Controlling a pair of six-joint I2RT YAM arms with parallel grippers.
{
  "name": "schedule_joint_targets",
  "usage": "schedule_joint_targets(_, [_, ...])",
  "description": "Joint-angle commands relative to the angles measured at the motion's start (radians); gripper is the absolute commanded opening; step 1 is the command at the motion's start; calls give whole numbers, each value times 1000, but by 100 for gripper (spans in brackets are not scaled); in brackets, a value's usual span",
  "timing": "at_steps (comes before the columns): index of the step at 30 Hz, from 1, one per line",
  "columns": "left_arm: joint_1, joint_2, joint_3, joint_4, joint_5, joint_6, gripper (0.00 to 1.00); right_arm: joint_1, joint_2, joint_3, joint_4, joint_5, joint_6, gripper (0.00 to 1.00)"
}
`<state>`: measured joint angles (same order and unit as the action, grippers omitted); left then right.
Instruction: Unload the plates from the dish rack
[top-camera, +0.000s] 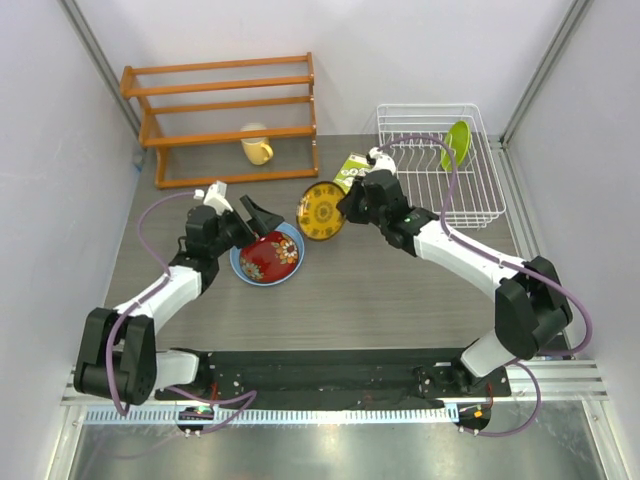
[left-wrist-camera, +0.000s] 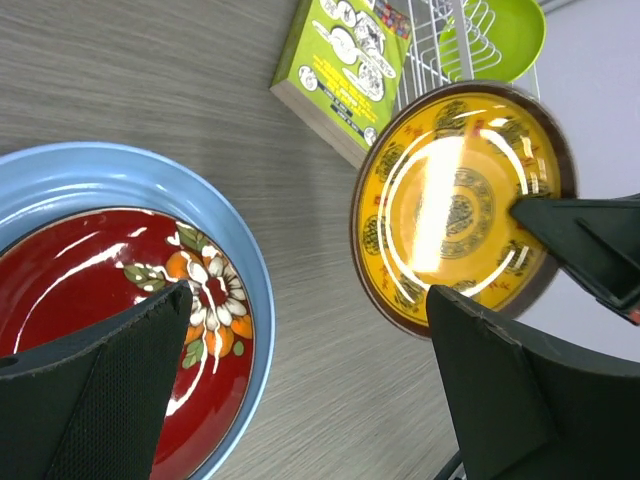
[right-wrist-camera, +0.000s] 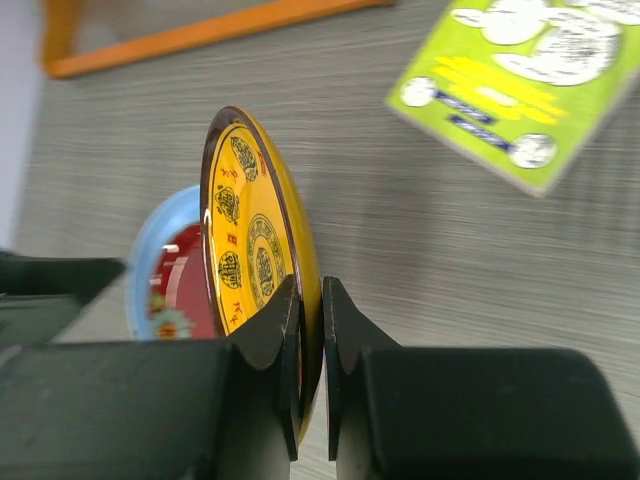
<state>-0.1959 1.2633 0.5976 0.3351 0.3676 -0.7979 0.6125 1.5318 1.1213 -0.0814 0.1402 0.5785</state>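
Observation:
My right gripper (top-camera: 345, 207) (right-wrist-camera: 311, 345) is shut on the rim of the amber dark-rimmed plate (top-camera: 320, 211) (right-wrist-camera: 255, 255) (left-wrist-camera: 460, 200), holding it on edge above the table between the rack and the stacked plates. The dark red patterned plate (top-camera: 268, 256) (left-wrist-camera: 110, 290) lies inside the larger light blue plate (top-camera: 290, 240) (left-wrist-camera: 150, 175) on the table. My left gripper (top-camera: 250, 215) (left-wrist-camera: 310, 385) hangs open over the back edge of that stack, nothing between its fingers. A lime green plate (top-camera: 457, 143) (left-wrist-camera: 500, 35) stands upright in the white wire dish rack (top-camera: 480, 190).
A green booklet (top-camera: 351, 168) (left-wrist-camera: 345, 70) (right-wrist-camera: 520, 80) lies flat just left of the dish rack. At the back stands an orange wooden shelf rack (top-camera: 225, 90) with a yellow mug (top-camera: 257, 148) in it. White walls close in both sides.

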Motion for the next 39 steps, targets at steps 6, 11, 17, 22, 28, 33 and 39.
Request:
schedule_joint_targets(6, [-5, 76, -15, 195, 28, -58, 98, 56, 56, -12, 281, -215, 202, 1])
schedule_joint_targets(11, [-5, 110, -13, 265, 44, -90, 84, 56, 80, -54, 433, -329, 299, 1])
schedule_joint_targets(17, [-5, 117, -30, 262, 37, -92, 26, 56, 94, -72, 509, -369, 350, 1])
schedule_joint_targets(22, [-7, 88, -24, 162, -2, -51, 8, 56, 91, -64, 473, -341, 331, 6])
schedule_joint_targets(28, [-7, 30, -39, 55, -94, -1, 0, 55, 97, -38, 381, -304, 284, 42])
schedule_joint_targets(33, [-4, -34, -47, -65, -192, 46, 0, 46, 93, -5, 240, -232, 201, 66])
schedule_joint_targets(39, [0, -96, -74, -153, -285, 81, 0, 13, 48, -11, 137, -146, 132, 68])
